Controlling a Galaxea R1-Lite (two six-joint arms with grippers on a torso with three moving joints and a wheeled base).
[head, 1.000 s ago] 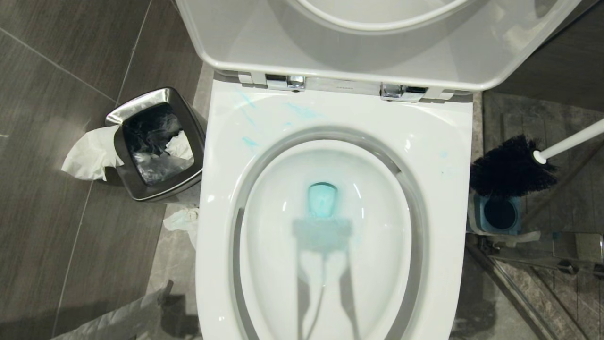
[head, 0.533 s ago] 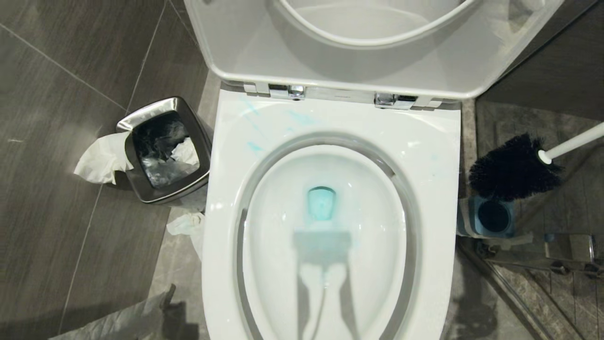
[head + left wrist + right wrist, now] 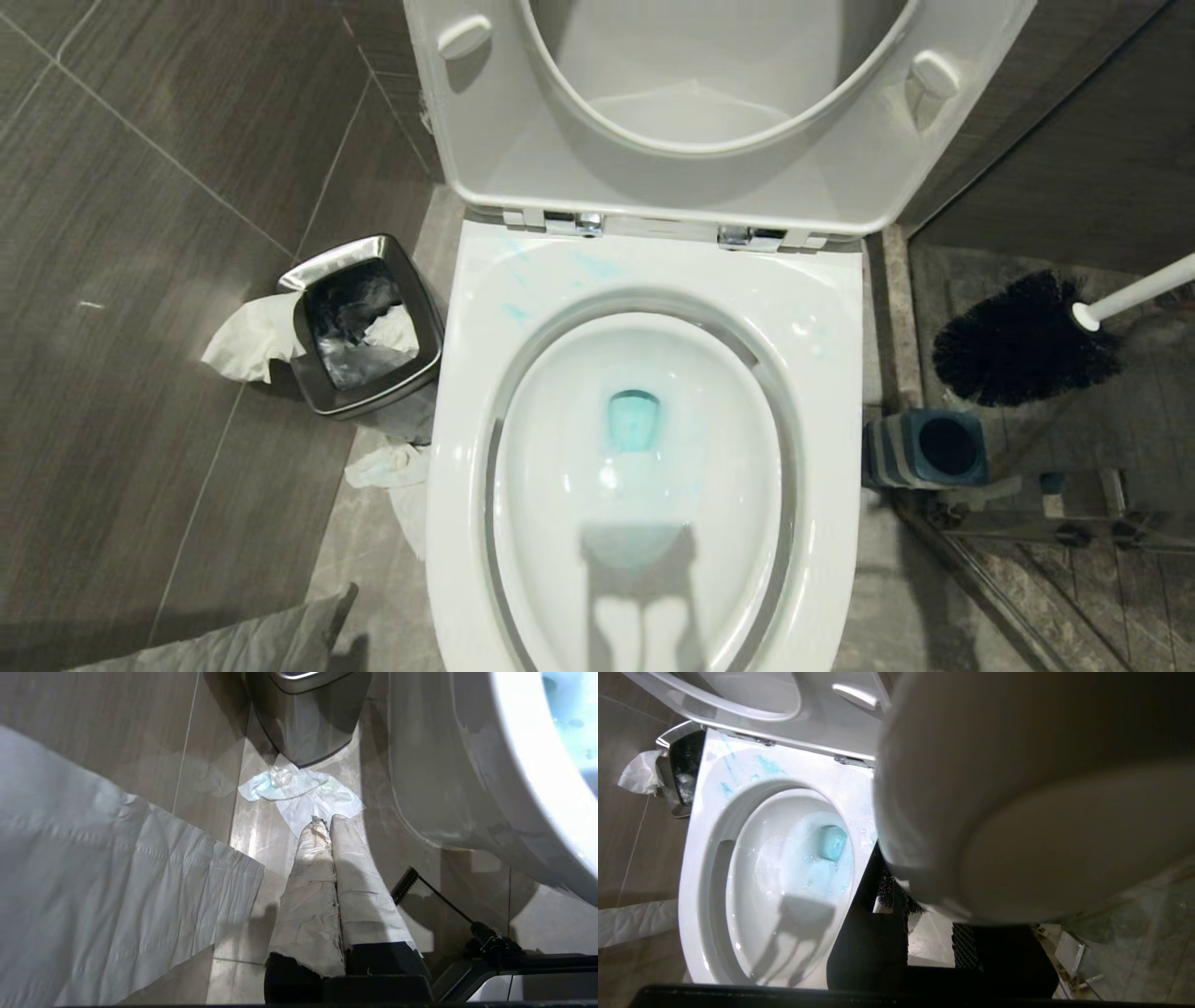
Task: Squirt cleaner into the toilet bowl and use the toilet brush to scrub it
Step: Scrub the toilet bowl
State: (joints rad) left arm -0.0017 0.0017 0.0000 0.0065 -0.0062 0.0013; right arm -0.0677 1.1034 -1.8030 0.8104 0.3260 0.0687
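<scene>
The white toilet bowl [image 3: 831,392] stands with its seat and lid raised. Cleaner [image 3: 633,420] tints the water in the bowl teal, and pale teal streaks mark the back left of the rim. The toilet brush [image 3: 1022,341] hangs to the right of the bowl, black head just above its blue-grey holder [image 3: 929,450], white handle running off the right edge. In the right wrist view my right gripper [image 3: 924,938] is shut on that handle, whose rounded end [image 3: 1017,788] fills the view; bristles [image 3: 889,891] show beyond the fingers. My left gripper [image 3: 327,819] is shut, low beside the toilet's outer wall [image 3: 444,765].
A square steel bin [image 3: 364,322] stands left of the toilet with tissue [image 3: 247,338] hanging over its edge and more crumpled tissue [image 3: 387,467] on the floor. A glass door's metal rail [image 3: 1046,532] runs along the floor at the lower right. A white paper sheet [image 3: 117,896] hangs near the left gripper.
The whole head view has shifted: the toilet, bin and holder sit lower and smaller, and more of the raised seat shows. A gap has opened between brush head and holder.
</scene>
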